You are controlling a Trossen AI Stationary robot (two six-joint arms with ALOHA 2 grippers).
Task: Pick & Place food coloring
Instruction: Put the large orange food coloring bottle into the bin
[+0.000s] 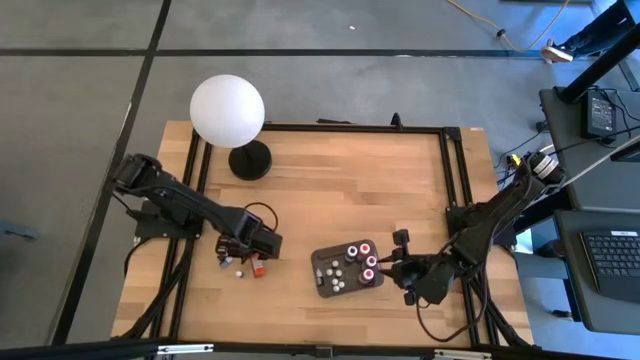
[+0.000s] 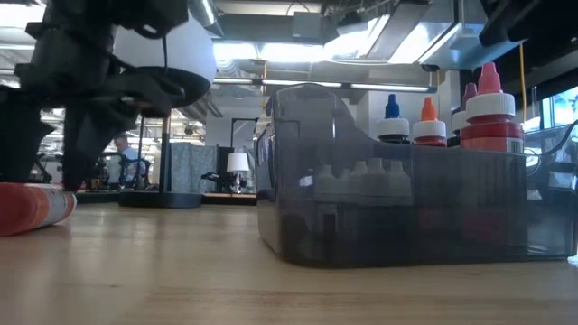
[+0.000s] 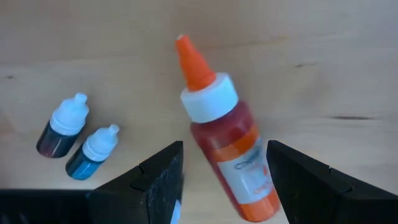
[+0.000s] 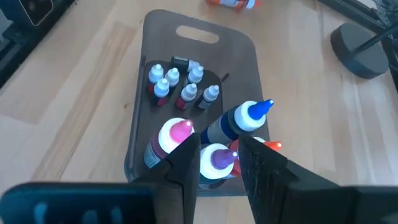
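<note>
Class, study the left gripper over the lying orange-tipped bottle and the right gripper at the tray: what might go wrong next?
1. The round red-filled bottle with the orange tip lies on its side between the open left gripper fingers; it may roll when they close.
2. The right gripper hovers above tall bottles in the dark grey tray; moving could topple the blue-tipped bottle.

Dark lettering on the orange-tipped bottle's (image 3: 231, 155) label, too blurred to read.

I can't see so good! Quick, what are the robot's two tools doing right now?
Left tool: open, straddling the orange-capped red bottle lying on the table, not gripping it.
Right tool: open a little, empty, above the bottles in the tray.
</note>
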